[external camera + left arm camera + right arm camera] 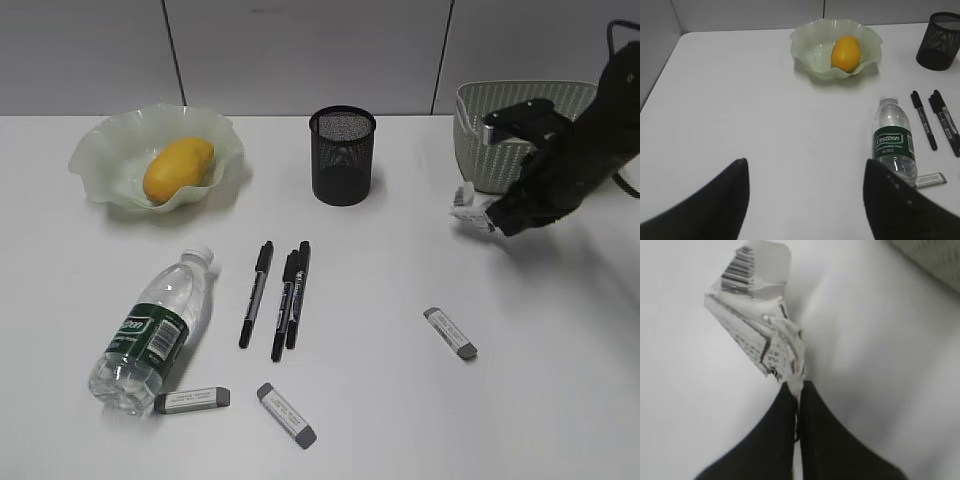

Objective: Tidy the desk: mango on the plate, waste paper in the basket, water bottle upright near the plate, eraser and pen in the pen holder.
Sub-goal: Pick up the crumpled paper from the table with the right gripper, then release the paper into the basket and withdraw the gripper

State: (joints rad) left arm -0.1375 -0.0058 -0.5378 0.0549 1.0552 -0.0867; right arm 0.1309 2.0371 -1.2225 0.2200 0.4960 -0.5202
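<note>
A yellow mango (178,168) lies in the pale green wavy plate (110,140), also in the left wrist view (845,53). A clear water bottle (155,328) with a green label lies on its side at the front left. Three black pens (285,297) lie in the middle. Three grey-white erasers (286,414) (192,400) (450,333) lie on the table. The black mesh pen holder (342,155) stands upright. My right gripper (495,218) is shut on crumpled waste paper (757,335), held above the table just in front of the basket (500,130). My left gripper (805,175) is open and empty.
The white table has a grey partition wall behind it. The basket (935,260) shows at the top right corner of the right wrist view. The table's left edge shows in the left wrist view (660,80).
</note>
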